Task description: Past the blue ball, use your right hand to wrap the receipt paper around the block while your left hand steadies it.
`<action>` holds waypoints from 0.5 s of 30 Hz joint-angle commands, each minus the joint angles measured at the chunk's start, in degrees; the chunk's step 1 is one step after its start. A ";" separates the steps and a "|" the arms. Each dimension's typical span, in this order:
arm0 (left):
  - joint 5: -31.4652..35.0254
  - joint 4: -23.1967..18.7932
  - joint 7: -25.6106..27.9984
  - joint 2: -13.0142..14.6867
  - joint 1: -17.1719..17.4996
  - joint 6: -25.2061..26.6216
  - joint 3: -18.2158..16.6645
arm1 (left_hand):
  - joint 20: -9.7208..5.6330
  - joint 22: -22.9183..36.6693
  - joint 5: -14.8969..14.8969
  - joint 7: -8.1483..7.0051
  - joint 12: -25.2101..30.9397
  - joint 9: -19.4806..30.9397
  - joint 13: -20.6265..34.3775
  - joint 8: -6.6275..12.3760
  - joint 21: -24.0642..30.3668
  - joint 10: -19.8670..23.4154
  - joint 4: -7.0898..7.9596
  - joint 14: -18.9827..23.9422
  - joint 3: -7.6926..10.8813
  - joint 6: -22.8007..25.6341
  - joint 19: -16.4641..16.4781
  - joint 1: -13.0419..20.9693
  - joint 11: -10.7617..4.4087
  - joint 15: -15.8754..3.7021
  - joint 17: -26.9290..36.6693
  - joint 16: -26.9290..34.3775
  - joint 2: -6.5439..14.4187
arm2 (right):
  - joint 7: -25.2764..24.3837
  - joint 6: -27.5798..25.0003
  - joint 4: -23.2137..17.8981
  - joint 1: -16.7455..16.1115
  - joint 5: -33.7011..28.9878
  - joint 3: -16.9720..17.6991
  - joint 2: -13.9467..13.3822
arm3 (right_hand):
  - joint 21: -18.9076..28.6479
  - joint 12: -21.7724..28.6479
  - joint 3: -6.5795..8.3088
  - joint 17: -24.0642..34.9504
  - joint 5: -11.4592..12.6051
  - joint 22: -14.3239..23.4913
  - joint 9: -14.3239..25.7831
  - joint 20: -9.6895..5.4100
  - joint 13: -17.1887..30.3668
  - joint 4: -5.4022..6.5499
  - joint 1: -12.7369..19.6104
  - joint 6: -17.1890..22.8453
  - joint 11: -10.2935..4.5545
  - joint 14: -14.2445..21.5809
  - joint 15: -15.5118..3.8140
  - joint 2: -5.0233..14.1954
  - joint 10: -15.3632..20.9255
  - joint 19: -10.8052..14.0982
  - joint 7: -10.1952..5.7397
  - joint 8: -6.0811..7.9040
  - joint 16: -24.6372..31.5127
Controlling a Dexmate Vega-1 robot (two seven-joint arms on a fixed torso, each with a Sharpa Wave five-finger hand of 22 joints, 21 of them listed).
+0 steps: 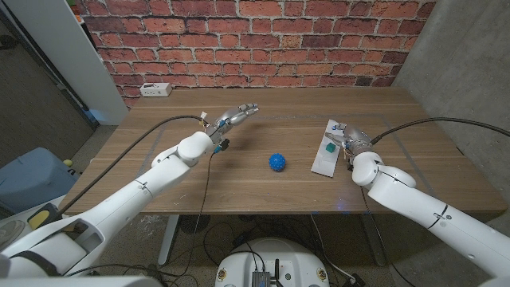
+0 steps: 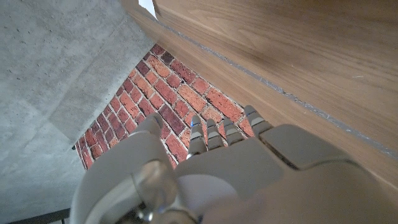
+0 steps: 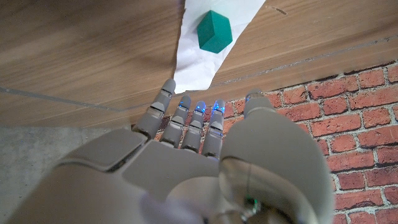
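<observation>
Brick wall [image 1: 263, 40] backs the wooden table [image 1: 263, 191]. Head view: the left hand [image 1: 237, 117] hangs over the table with fingers extended and apart, holding nothing. The blue ball [image 1: 277, 162] lies between both hands. The right hand [image 1: 351, 139] sits just beside the receipt paper [image 1: 326, 159], which carries the green block [image 1: 328, 147].

Left wrist view: the left hand's fingers [image 2: 214, 134] reach straight toward the brick.

Right wrist view: the right hand's fingers [image 3: 186, 121] are extended, empty, near the paper's edge; the block lies just beyond the fingertips.

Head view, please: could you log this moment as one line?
left hand: open, raised | right hand: open, by receipt paper | block: on paper, unwrapped | blue ball: mid-table
</observation>
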 commanded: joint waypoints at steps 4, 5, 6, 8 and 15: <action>10.93 -1.06 -4.70 -0.40 -5.24 1.56 6.37 | 1.15 0.32 -0.02 -0.17 -0.11 0.10 0.06 -0.24 -0.17 0.24 -0.58 -0.03 0.06 0.58 -0.18 0.73 0.07 0.21 0.16 0.01 0.07 | -3.13 5.78 1.68 -3.27 1.34 3.92 0.89 | -0.17 0.31 1.06 0.10 0.28 0.25 0.10 -0.61 0.19 0.22 0.07 -0.17 -0.21 -0.72 -2.63 0.80 -0.10 0.15 0.18 -0.02 -0.09; 11.46 -1.18 -5.14 -0.42 -5.49 1.65 6.71 | 1.31 0.32 -0.02 -0.18 -0.14 0.10 0.06 -0.29 -0.19 0.26 -0.61 -0.02 0.07 0.58 -0.19 0.73 0.01 0.26 0.16 0.00 0.07 | -3.38 5.79 1.85 -3.37 1.52 4.12 1.23 | -0.19 0.28 1.12 0.12 0.29 0.25 0.10 -0.68 0.19 0.28 0.01 -0.19 -0.31 -0.79 -2.67 0.83 -0.18 0.13 0.14 -0.02 -0.12; 12.01 -1.32 -5.63 -0.44 -5.76 1.76 7.07 | 1.41 0.32 -0.03 -0.23 -0.14 0.10 0.07 -0.31 -0.21 0.28 -0.63 -0.02 0.09 0.59 -0.23 0.74 -0.08 0.24 0.16 -0.01 0.07 | -3.40 6.03 2.02 -3.44 1.63 4.23 1.31 | -0.21 0.27 1.20 0.12 0.30 0.26 0.10 -0.74 0.18 0.31 -0.03 -0.29 -0.26 -0.81 -2.68 0.83 -0.25 0.09 0.11 -0.05 -0.14; 13.31 -1.66 -6.27 -0.51 -6.21 1.91 7.76 | 1.80 0.33 -0.04 -0.22 -0.22 0.11 0.07 -0.42 -0.29 0.30 -0.71 -0.02 0.14 0.62 -0.31 0.74 -0.03 0.69 0.17 -0.05 0.10 | -3.35 6.47 2.36 -3.54 1.90 4.46 1.41 | -0.21 0.25 1.29 0.13 0.32 0.26 0.09 -0.78 0.18 0.36 -0.08 -0.38 -0.22 -0.90 -2.57 0.82 -0.32 0.10 0.10 -0.08 -0.19; 16.53 -1.59 -8.80 -1.32 -7.91 1.28 9.82 | 2.49 0.36 -0.07 -0.52 -0.28 0.13 0.09 -0.62 -0.49 0.53 -0.85 0.18 0.24 0.71 -0.59 0.73 -0.27 0.99 0.20 -0.05 0.15 | -3.19 7.75 4.05 -2.90 2.26 4.57 1.99 | -0.28 0.11 1.65 0.18 0.39 0.27 0.08 -0.85 0.18 0.47 -0.21 -0.90 -0.17 -1.24 -2.49 0.78 -0.81 -0.02 0.15 -0.24 -0.35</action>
